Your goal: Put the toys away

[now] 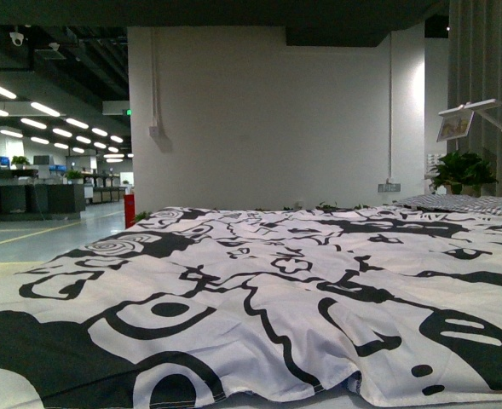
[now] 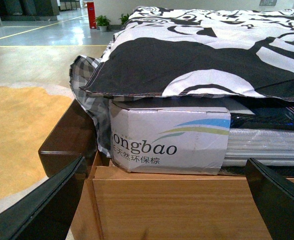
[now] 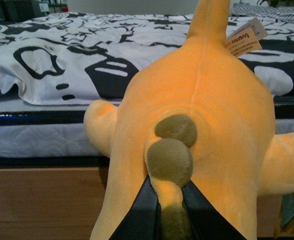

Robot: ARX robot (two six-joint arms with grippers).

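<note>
Clenching the tail of the plush (image 3: 201,100), the right end effector (image 3: 169,202) holds it just before the bed (image 3: 62,65) while the left end effector (image 2: 165,165) gapes empty; carrying seems in hand, and next needs a storage spot, none visible.

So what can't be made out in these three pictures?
- Right wrist view: the orange-yellow plush toy shows only its back. Its face is out of sight and its lower body is cut by the edge.
- Same view: its paper tag is too blurred to read.
- Left wrist view: the grey carton's printed name starts behind checked fabric.
- Front view: the toy is nowhere in frame.
</note>
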